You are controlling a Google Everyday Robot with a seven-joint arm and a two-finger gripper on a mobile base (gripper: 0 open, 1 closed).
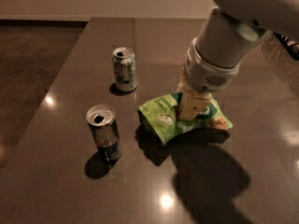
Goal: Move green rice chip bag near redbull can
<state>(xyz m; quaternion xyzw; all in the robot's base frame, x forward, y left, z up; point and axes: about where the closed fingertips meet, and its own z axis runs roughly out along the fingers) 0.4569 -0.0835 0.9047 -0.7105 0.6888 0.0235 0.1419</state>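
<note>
Gripper pinching middle of green rice chip bag. Bag right of redbull can, gap between. Best: carry low toward redbull can, release just beside, no nudging. White-green can behind redbull can.

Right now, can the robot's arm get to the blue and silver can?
Probably yes. The tool, gripping the green rice chip bag, has only tabletop between it and the redbull can; the white-and-green can stands off that path.
</note>
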